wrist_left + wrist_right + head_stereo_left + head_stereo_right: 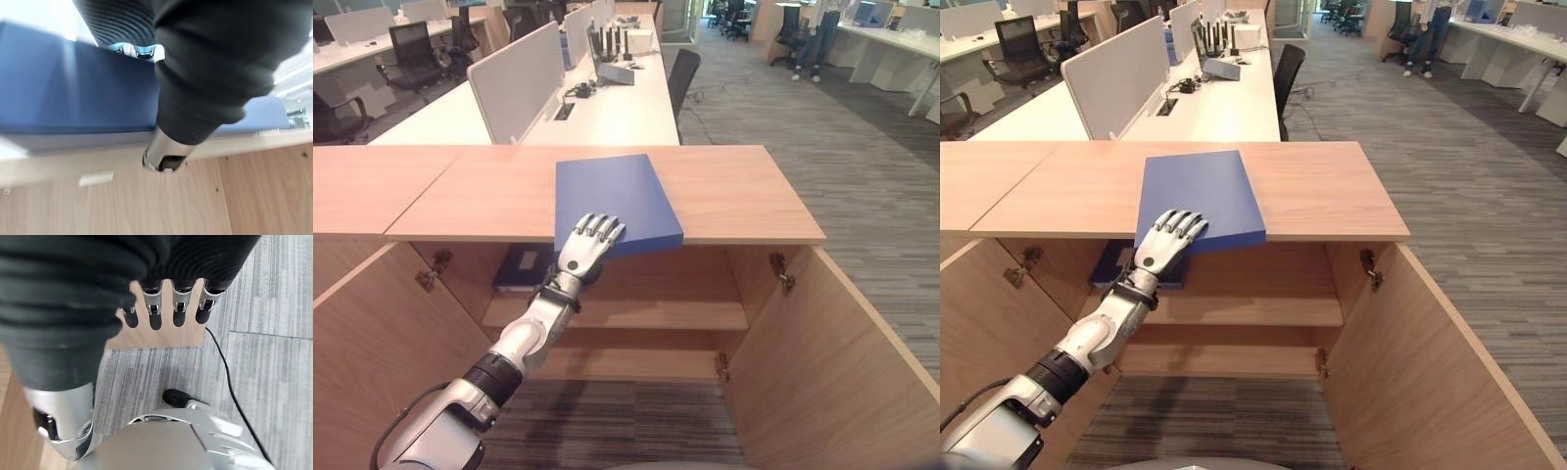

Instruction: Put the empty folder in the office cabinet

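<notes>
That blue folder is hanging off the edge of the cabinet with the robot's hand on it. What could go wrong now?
The blue folder overhangs the cabinet top, with the left hand resting on its near edge; pulled further, it might tip off and fall to the floor. Another folder already lies on the upper shelf inside, so the new one could snag on it. The right hand hangs idle, offering no support.

the left hand point(205, 83) rests against the blue folder point(73, 93), its thumb point(164, 152) pointing down past the folder's near edge. the folder lies on the wooden cabinet top point(58, 164)
</notes>
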Robot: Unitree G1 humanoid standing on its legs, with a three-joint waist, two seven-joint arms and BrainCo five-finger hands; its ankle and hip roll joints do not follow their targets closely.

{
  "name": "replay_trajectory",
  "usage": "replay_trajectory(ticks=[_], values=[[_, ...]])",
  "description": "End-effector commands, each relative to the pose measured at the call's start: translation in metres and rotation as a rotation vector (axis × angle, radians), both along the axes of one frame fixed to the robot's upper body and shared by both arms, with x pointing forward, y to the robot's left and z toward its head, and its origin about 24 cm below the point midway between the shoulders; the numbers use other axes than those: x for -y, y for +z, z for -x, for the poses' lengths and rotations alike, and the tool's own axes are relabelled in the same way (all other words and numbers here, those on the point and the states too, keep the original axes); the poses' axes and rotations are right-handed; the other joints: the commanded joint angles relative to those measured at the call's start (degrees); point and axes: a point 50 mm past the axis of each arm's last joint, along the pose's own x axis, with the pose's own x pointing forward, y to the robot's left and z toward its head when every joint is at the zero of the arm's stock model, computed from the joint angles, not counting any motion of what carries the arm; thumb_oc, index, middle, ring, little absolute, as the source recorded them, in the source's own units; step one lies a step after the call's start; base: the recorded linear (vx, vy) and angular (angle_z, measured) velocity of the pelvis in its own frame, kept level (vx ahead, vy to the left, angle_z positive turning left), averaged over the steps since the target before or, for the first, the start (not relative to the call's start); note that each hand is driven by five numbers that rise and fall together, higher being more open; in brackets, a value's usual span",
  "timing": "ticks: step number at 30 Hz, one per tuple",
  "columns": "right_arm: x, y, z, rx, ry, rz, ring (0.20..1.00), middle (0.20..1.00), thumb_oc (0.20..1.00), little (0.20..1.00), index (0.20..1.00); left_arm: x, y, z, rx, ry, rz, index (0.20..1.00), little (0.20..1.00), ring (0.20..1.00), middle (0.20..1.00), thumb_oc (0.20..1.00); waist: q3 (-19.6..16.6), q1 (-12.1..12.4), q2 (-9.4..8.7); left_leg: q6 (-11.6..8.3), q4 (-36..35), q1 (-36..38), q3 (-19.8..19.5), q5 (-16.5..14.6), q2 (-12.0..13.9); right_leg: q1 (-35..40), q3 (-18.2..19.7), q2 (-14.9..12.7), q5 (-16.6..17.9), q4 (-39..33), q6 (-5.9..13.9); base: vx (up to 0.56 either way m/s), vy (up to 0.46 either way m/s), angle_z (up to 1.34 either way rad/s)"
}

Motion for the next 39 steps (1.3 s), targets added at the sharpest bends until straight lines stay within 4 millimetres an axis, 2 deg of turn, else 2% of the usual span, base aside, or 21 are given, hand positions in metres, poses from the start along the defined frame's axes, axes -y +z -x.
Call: replay_trajectory(ticks=[1,4,8,10,16,20,23,27,29,30,31,36,38,39], values=[[-0.007,0.002,-0.024,0.034,0.059,0.011,1.000,1.000,1.000,1.000,1.000,0.001,0.031,-0.030,0.105,0.020,-0.124,0.200,0.200,0.200,0.200,0.200,1.31,-0.81,-3.02,-0.04,0.22,2.57,0.13,-6.58,-1.49,2.55,-1.17,-2.69,-0.60,0.41,4.47,0.00,0.000,0.00],[-0.006,0.002,-0.024,0.035,0.060,0.016,1.000,1.000,1.000,1.000,1.000,-0.002,0.024,-0.032,0.084,0.040,-0.146,0.200,0.200,0.200,0.200,0.200,1.29,-0.88,-2.98,-0.02,0.22,2.61,0.28,-6.63,-1.54,2.56,-1.16,-2.71,-0.57,0.41,4.49,0.00,0.000,0.00],[-0.003,0.003,-0.023,0.031,0.055,0.024,1.000,1.000,1.000,1.000,1.000,-0.016,-0.001,-0.033,-0.006,0.110,-0.204,0.200,0.200,0.200,0.200,0.200,1.12,-1.22,-2.85,0.00,0.22,3.05,0.68,-6.83,-1.59,2.76,-0.90,-2.75,-0.61,0.41,4.57,0.01,0.006,-0.05],[-0.002,0.002,-0.020,0.027,0.056,0.029,1.000,1.000,1.000,1.000,1.000,-0.029,-0.012,-0.032,-0.047,0.166,-0.221,0.200,0.200,0.200,0.200,0.200,0.97,-1.41,-2.89,0.00,0.22,3.33,0.93,-6.93,-1.57,2.89,-0.79,-2.74,-0.61,0.41,4.60,0.01,0.001,-0.02],[-0.001,0.002,-0.016,0.021,0.065,0.036,1.000,1.000,1.000,1.000,1.000,-0.045,-0.017,-0.031,-0.066,0.248,-0.186,0.200,0.200,0.200,0.200,0.200,0.84,-1.54,-2.94,-0.02,0.22,3.58,1.24,-7.02,-1.67,2.99,-0.64,-2.72,-0.62,0.41,4.62,0.00,0.003,-0.06],[-0.001,0.002,-0.016,0.026,0.063,0.035,1.000,1.000,1.000,1.000,1.000,-0.048,-0.008,-0.030,-0.037,0.267,-0.100,0.200,0.200,0.200,0.200,0.200,0.98,-1.39,-3.09,0.00,0.22,3.62,1.20,-6.97,-1.70,3.01,-0.65,-2.76,-0.60,0.41,4.60,0.00,-0.001,-0.02],[-0.006,0.002,-0.019,0.046,0.045,0.021,1.000,1.000,1.000,1.000,1.000,-0.042,0.016,-0.020,0.053,0.219,0.110,0.200,0.200,0.200,0.200,0.200,1.43,-0.63,-3.48,0.12,0.22,3.44,0.73,-6.80,-1.72,3.08,-0.84,-2.77,-0.64,0.41,4.48,0.01,-0.003,-0.03],[-0.014,0.001,-0.027,0.074,0.020,-0.005,1.000,1.000,1.000,1.000,1.000,-0.024,0.047,0.004,0.148,0.053,0.297,0.200,0.200,0.200,0.200,0.200,1.99,0.46,-3.75,0.28,0.22,3.02,0.01,-6.71,-1.85,3.13,-1.09,-2.87,-0.52,0.41,4.34,0.00,-0.003,0.02],[-0.016,0.001,-0.029,0.080,0.012,-0.019,1.000,1.000,1.000,1.000,1.000,-0.012,0.060,0.015,0.156,-0.067,0.335,0.200,0.200,0.200,0.200,0.200,2.29,0.88,-3.72,0.34,0.22,2.81,-0.34,-6.61,-1.82,3.09,-1.21,-2.90,-0.44,0.41,4.27,0.00,-0.006,0.09],[-0.017,0.001,-0.028,0.080,0.012,-0.020,1.000,1.000,1.000,1.000,1.000,-0.013,0.061,0.016,0.153,-0.069,0.335,0.200,0.200,0.200,0.200,0.200,2.28,0.87,-3.76,0.34,0.22,2.80,-0.36,-6.61,-1.82,3.09,-1.24,-2.89,-0.43,0.41,4.26,-0.01,-0.005,0.13],[-0.017,0.001,-0.030,0.085,0.003,-0.030,1.000,1.000,1.000,1.000,1.000,-0.005,0.070,0.027,0.151,-0.169,0.348,0.200,0.200,0.200,0.200,0.200,2.49,1.22,-3.67,0.37,0.22,2.61,-0.60,-6.58,-1.81,3.05,-1.35,-2.94,-0.39,0.41,4.24,-0.01,-0.003,0.12],[-0.018,0.001,-0.027,0.085,-0.022,-0.050,1.000,1.000,1.000,1.000,1.000,0.003,0.090,0.062,0.076,-0.388,0.436,0.200,0.200,0.200,0.200,0.200,2.83,1.73,-3.46,0.33,0.22,2.44,-0.97,-6.52,-1.85,3.02,-1.78,-3.00,-0.32,0.41,4.15,0.00,0.003,0.04],[-0.015,0.001,-0.025,0.082,-0.035,-0.047,1.000,1.000,1.000,1.000,1.000,0.006,0.092,0.074,-0.057,-0.468,0.607,0.200,0.200,0.200,0.200,0.200,2.97,1.76,-3.35,0.37,0.22,2.32,-1.21,-6.41,-1.91,2.93,-2.05,-3.01,-0.21,0.41,4.14,-0.02,0.008,0.06],[-0.012,0.000,-0.020,0.064,-0.048,-0.048,1.000,1.000,1.000,1.000,1.000,0.001,0.093,0.080,-0.140,-0.499,0.795,0.200,0.200,0.200,0.200,0.200,3.19,2.08,-3.17,0.40,0.22,2.23,-1.43,-6.24,-1.99,2.94,-2.19,-3.02,-0.13,0.41,4.11,-0.02,0.009,0.09]])
